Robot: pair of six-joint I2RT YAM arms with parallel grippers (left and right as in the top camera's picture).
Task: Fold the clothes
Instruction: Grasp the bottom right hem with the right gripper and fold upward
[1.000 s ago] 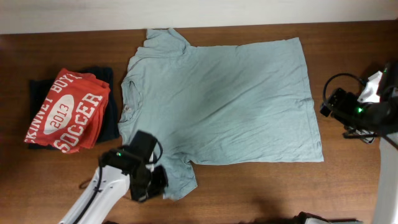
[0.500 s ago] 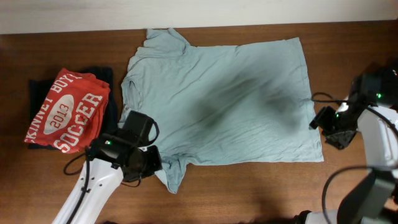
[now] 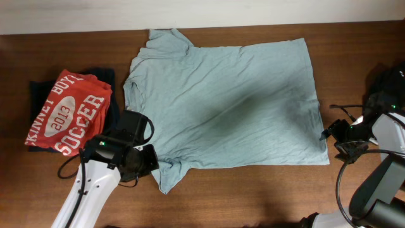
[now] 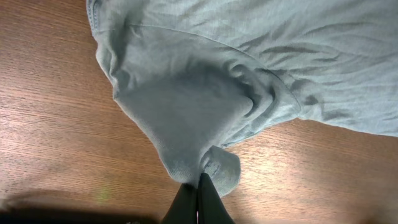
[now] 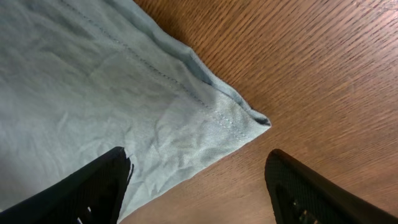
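My left pincer (image 4: pixel 198 198), clamping the sleeve (image 4: pixel 186 118), dragged it left. My right pincer (image 5: pixel 199 186) now gapes over the hem corner (image 5: pixel 249 118), so folding can begin.

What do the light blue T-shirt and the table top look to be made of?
The light blue T-shirt: soft matte knit, probably cotton jersey; it wrinkles, with a stitched hem at its corner. The table: brown wood or wood-look laminate, slight sheen; grain lines show.

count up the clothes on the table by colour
light blue-grey cotton t-shirt, spread flat: 1
red folded t-shirt with white soccer print: 1
dark navy folded garment, under the red one: 1
total: 3
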